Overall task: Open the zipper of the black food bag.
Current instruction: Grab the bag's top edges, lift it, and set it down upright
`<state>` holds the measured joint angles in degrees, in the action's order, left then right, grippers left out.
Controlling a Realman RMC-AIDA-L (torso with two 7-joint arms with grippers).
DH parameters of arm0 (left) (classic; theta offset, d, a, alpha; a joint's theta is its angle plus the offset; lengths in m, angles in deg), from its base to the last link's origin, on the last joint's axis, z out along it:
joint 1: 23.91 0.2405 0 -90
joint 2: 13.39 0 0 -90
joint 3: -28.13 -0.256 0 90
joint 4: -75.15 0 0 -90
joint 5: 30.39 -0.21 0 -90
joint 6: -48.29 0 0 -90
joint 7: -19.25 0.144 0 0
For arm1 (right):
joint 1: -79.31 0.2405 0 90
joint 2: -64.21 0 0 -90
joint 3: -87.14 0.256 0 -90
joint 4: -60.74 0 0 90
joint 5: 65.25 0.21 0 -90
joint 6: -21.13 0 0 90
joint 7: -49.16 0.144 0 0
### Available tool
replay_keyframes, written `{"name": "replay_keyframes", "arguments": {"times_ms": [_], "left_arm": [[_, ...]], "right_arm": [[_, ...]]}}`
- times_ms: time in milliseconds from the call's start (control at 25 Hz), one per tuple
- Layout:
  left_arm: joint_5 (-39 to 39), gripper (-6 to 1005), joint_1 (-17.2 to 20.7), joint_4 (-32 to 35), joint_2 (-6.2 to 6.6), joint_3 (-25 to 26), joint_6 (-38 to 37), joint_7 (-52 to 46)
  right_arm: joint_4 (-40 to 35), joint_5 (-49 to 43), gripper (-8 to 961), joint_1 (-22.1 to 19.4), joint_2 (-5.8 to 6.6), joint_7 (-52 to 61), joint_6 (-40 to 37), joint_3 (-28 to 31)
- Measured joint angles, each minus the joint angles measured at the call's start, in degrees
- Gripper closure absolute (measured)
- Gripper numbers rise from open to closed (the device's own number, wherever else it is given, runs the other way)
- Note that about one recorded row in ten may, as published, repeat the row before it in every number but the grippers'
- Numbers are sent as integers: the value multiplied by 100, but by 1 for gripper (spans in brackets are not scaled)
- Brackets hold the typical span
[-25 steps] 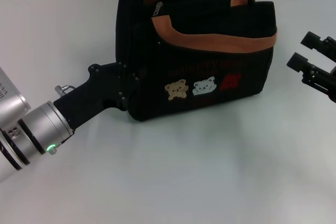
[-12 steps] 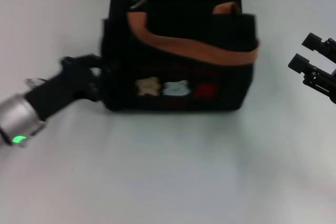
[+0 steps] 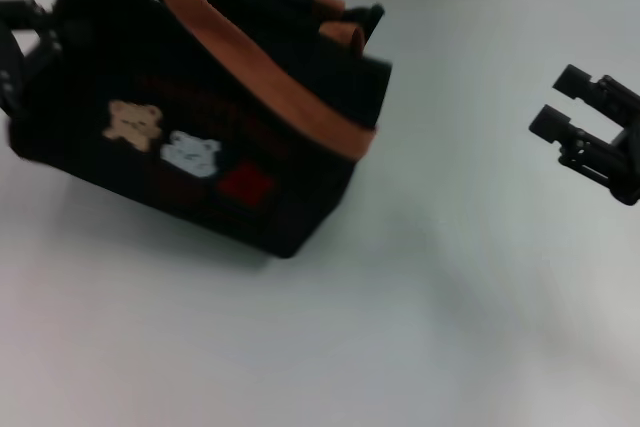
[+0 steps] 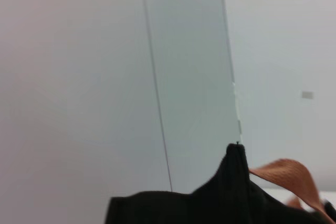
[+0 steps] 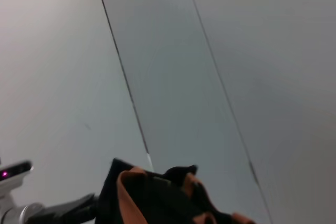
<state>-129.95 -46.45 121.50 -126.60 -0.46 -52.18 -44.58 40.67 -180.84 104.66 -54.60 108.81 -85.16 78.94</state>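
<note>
Shift since earlier frame: black food bag (image 3: 215, 107) has swung to my left and rotated — it now sits skewed at the far left of the white table (image 3: 420, 327), front panel angled toward me; it was squarer and more central half a second ago.
Left gripper (image 3: 22, 42): only a dark bit shows at the head view's left edge, against the bag's end; I cannot tell how its fingers stand.
Right gripper (image 3: 560, 107): off to the right, well apart from the bag, two black fingers spread wide, nothing between them.
Bag material: boxy soft black fabric, orange-brown trim band (image 3: 262, 72) running diagonally, tan bear patch (image 3: 133, 122), white bear patch (image 3: 192, 152), red patch (image 3: 246, 184).
Zipper: along the top mouth between the handles; I cannot make out the pull in any view.
Left wrist view: a peaked black fabric edge and one orange-brown handle (image 4: 286, 174) against pale wall panels.
Right wrist view: bag from afar, with the left arm's silver cuff (image 5: 13, 211).
</note>
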Motion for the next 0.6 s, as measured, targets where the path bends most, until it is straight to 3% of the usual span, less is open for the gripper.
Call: {"name": "replay_keyframes", "arguments": {"times_ms": [120, 240, 440, 600], "left_arm": [[-14, 899, -137, 596, 71, -81, -227, -292], [-13, 899, -280, 1081, 58, -131, -588, -362], [-34, 898, -467, 1445, -73, -565, -942, -329], [-33, 898, -451, 1463, -293, -1161, -934, -67]], "right_arm": [[298, -34, 199, 180, -15, -13, 76, -212], [702, -43, 199, 530, -49, -35, 394, -695], [1603, -46, 199, 1269, -78, -192, 1394, -1289], [2421, -50, 199, 1851, -102, -419, 2456, -1404]]}}
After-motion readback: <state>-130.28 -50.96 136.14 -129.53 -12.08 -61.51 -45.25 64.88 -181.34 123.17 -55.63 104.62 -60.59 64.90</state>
